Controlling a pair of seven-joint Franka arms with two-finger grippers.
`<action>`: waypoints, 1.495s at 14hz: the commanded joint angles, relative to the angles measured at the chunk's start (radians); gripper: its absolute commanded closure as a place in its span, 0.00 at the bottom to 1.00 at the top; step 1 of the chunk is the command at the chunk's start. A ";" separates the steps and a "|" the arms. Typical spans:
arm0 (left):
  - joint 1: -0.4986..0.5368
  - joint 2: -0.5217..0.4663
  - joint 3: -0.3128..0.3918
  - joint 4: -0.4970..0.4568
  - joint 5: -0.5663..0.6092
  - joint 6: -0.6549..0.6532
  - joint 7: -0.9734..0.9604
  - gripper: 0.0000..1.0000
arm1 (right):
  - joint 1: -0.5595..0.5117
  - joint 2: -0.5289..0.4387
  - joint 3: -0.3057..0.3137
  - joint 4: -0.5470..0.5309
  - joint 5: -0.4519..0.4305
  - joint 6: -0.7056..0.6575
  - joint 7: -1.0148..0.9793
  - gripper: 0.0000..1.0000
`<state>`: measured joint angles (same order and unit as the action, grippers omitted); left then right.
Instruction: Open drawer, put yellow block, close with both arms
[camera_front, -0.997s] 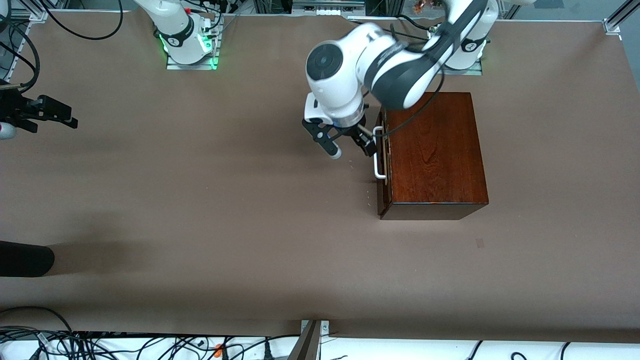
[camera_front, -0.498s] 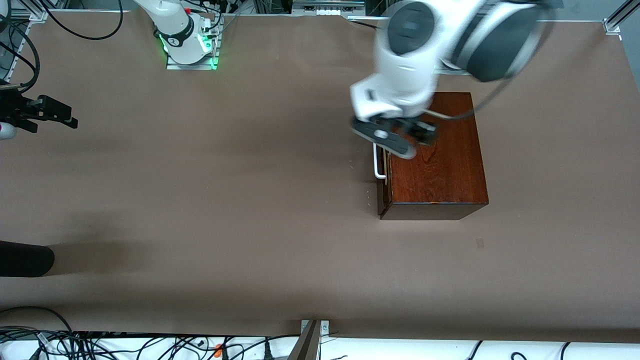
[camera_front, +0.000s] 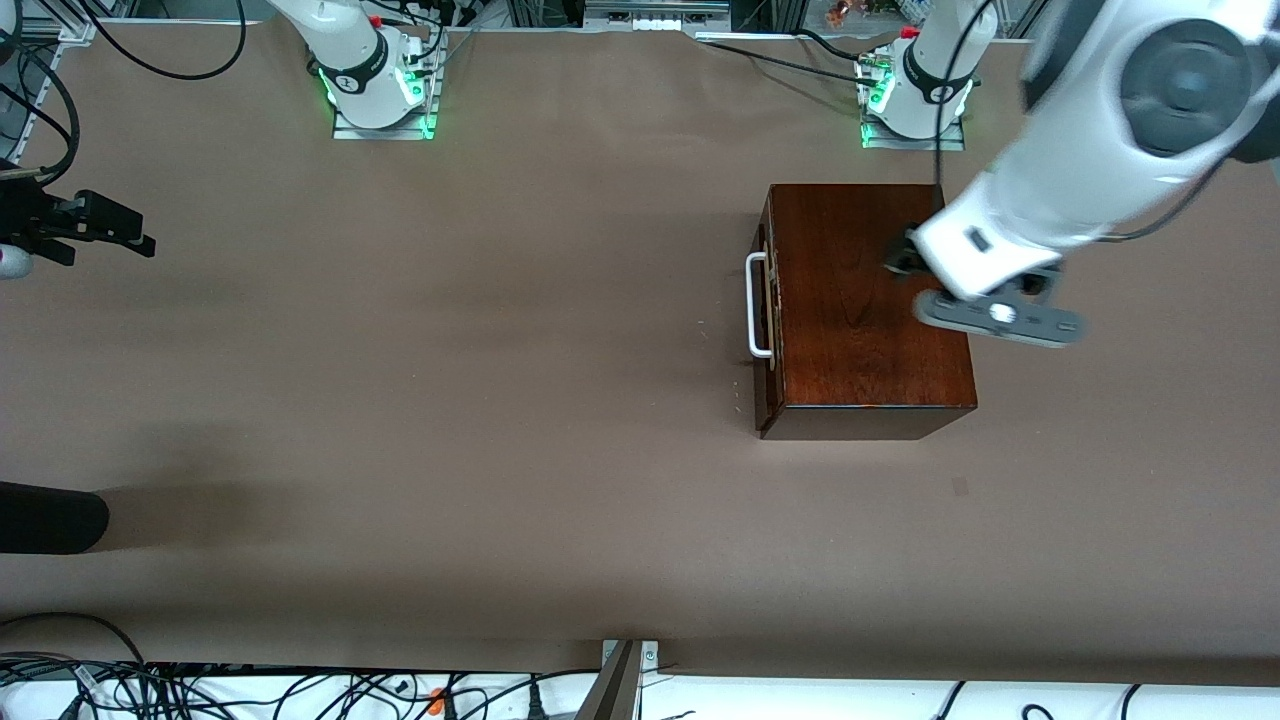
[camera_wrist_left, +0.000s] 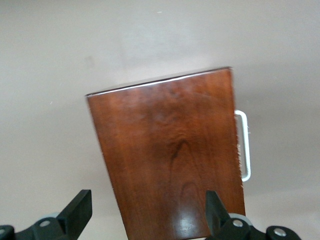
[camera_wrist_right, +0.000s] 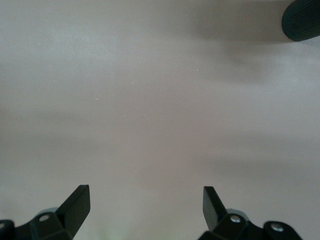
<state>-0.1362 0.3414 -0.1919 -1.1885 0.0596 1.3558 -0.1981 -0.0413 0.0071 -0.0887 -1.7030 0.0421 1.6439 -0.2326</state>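
Above the wooden box (camera_front: 870, 300) we are lifting the left gripper (camera_wrist_left: 150, 220), fingers apart; right gripper (camera_wrist_right: 145, 212) is waiting, spread, with the drawer (camera_front: 765, 310) shut.

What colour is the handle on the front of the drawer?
White. The handle is a white metal bar against the dark drawer front; the front view shows it best.

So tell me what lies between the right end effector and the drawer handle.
Only bare brown table in the front view: the right end effector waits open at its end, the drawer handle far off. No yellow block shows.
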 joint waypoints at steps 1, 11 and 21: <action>0.019 -0.080 0.069 -0.101 -0.038 0.005 -0.020 0.00 | -0.009 -0.022 0.006 -0.023 -0.001 0.005 -0.014 0.00; 0.049 -0.360 0.167 -0.487 -0.038 0.186 0.151 0.00 | -0.009 -0.022 0.004 -0.023 -0.001 0.005 -0.016 0.00; 0.083 -0.372 0.181 -0.474 -0.112 0.178 0.144 0.00 | -0.009 -0.022 0.004 -0.023 -0.001 0.005 -0.016 0.00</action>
<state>-0.0619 -0.0044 -0.0110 -1.6443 -0.0200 1.5196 -0.0684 -0.0413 0.0071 -0.0888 -1.7031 0.0421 1.6439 -0.2331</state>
